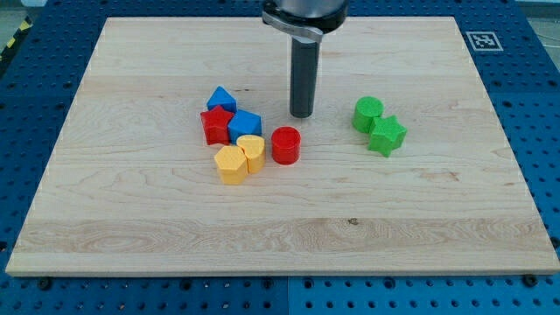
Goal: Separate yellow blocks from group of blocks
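Two yellow blocks lie touching in a cluster left of the board's middle: a yellow hexagonal block [231, 164] at the lower left and a second yellow block [252, 150] just up and right of it. Touching them above are a blue block [245, 125], a red star-shaped block [215, 125] and a blue triangular block [220, 98]. A red cylinder [285, 145] stands just right of the yellow pair. My tip [301, 115] rests on the board above and slightly right of the red cylinder, apart from every block.
A green cylinder [368, 114] and a green star-shaped block [387, 135] sit touching at the view's right. The wooden board [280, 227] lies on a blue perforated table, with a marker tag [483, 40] at its top right corner.
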Motion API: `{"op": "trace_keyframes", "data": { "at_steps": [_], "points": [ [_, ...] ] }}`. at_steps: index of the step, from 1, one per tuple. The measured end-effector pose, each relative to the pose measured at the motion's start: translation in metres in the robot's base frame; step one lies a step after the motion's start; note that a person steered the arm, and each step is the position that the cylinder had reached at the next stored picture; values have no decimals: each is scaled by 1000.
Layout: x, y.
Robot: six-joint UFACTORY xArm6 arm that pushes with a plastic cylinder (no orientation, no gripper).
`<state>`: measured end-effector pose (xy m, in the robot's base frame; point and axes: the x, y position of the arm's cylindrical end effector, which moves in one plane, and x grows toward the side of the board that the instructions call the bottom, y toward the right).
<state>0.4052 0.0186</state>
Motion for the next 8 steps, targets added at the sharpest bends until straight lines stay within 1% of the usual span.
{"op": "trace_keyframes", "data": {
  "at_steps": [6,7,8],
  "points": [
    [-1,1],
    [-16,0],
    [-32,-17]
  ]
}}
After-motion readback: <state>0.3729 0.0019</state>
